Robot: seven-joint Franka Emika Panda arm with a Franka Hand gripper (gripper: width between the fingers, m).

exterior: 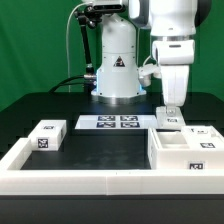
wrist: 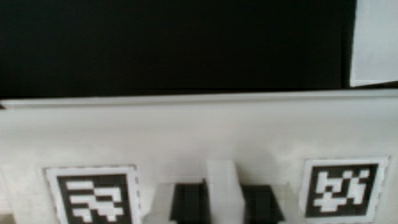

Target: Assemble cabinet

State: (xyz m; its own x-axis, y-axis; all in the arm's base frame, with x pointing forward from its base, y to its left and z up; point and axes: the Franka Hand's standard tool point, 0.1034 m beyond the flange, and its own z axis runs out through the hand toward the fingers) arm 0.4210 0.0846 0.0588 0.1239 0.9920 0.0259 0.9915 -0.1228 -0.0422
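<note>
**STATUS: GRIPPER HOLDS WHITE TAGGED PIECE BEHIND CABINET**

**1. Arm pose**
I see the arm (exterior: 165,25) enter from the upper part of the exterior view's right. Its last links hang almost straight down. The gripper (exterior: 172,103) points at the table and sits low just behind the cabinet (exterior: 180,158), holding a small white tagged piece.

**2. End effector**
The fingers are nearly closed. The exterior view shows the fingers as 1 narrow shape. The wrist view is blurred. It shows a white tagged surface (wrist: 196,135) across its lower half with 2 square tags (wrist: 89,195) on it. Between the tags, 2 dark shapes flank a pale upright strip. I cannot tell whether these are the finger pads.

**3. Task item**
The cabinet rests on the table at the exterior view's right, just behind the border wall (exterior: 80,178). Its open compartments face up, and 1 tag shows on its front face.

**4. Surface and room**
The table (exterior: 100,150) is black. The marker board (exterior: 112,122) lies flat near the middle, in front of the robot base (exterior: 116,65). A small white tagged block (exterior: 47,135) sits at the exterior view's left, well apart from the cabinet. A green backdrop (exterior: 30,40) closes the scene behind.
</note>
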